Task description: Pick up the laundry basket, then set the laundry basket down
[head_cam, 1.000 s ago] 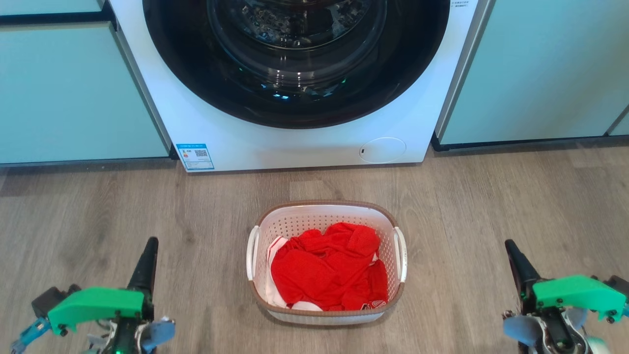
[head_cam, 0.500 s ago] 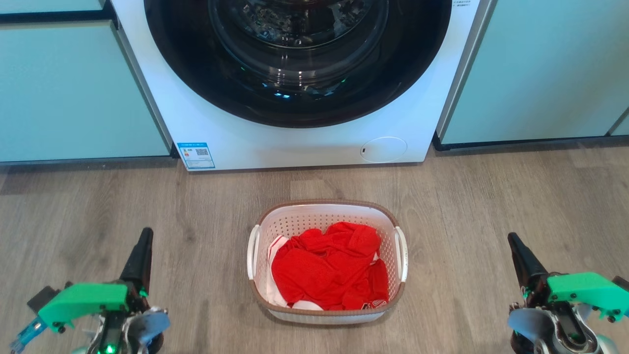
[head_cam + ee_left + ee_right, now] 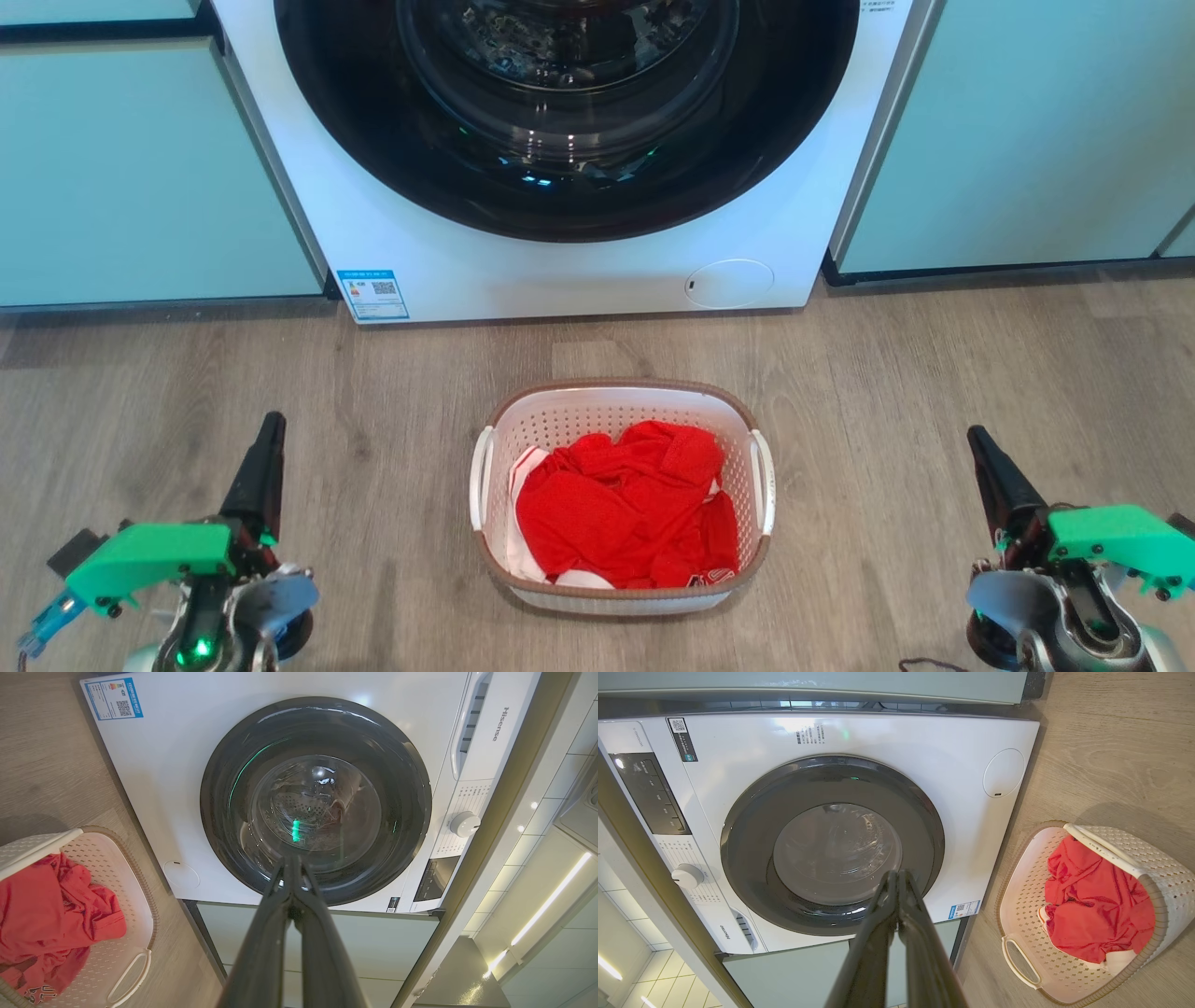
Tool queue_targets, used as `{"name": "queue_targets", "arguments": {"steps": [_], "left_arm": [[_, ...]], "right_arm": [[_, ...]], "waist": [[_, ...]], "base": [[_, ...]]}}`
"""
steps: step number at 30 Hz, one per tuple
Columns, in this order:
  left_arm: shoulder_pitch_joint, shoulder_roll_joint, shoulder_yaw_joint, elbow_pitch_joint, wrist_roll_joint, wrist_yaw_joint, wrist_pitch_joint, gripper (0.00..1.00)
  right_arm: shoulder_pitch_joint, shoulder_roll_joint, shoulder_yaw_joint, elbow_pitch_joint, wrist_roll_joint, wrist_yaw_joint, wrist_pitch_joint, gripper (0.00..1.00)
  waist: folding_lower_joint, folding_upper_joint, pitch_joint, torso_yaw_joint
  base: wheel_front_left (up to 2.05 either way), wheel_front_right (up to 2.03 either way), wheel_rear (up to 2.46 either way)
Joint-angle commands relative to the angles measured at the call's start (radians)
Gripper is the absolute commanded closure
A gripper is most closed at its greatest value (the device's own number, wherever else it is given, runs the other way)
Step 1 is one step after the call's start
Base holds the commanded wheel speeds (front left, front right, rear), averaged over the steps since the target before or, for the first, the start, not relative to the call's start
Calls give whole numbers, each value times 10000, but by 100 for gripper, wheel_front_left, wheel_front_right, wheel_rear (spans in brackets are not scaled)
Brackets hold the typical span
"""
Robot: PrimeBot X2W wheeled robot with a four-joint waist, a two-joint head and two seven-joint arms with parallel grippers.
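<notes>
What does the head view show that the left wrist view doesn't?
Head view: the right tool, shut, and the basket's full rim. Left wrist view: the washer's knob and dark panel. Both: the washer, its blue label, the red cloth in the basket, and the shut left tool.

Bright even indoor light, head view sharp; glare specks on the washing machine (image 3: pixel 560 271) door glass, soft shadow on the floor (image 3: pixel 187 392) along its base, strip lights (image 3: pixel 549 903) glowing beside it in wrist views, fisheye bending its edges, close fingers (image 3: pixel 261 952) slightly soft.
</notes>
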Motion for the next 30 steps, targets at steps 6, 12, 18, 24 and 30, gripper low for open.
{"name": "queue_targets", "arguments": {"steps": [6, 12, 18, 24, 30], "left_arm": [[-478, 55, 421, -298, 2, -67, 82, 100], [-480, 46, 434, -298, 13, -67, 92, 100], [-481, 38, 446, -297, 23, -67, 102, 100], [-481, 30, 457, -297, 32, -67, 111, 100], [-482, 23, 468, -297, 41, -67, 119, 100]], "right_arm": [[-458, -184, 137, -358, 24, 23, 97, 100], [-460, -172, 120, -357, 11, 23, 110, 100], [-461, -162, 105, -357, -2, 23, 123, 100], [-462, -152, 91, -356, -14, 23, 134, 100], [-464, -143, 78, -355, -25, 23, 145, 100]], "waist": [[0, 0, 0, 0], [0, 0, 0, 0], [0, 0, 0, 0], [0, 0, 0, 0], [0, 0, 0, 0]], "base": [[0, 0, 0], [0, 0, 0], [0, 0, 0], [0, 0, 0], [0, 0, 0]]}}
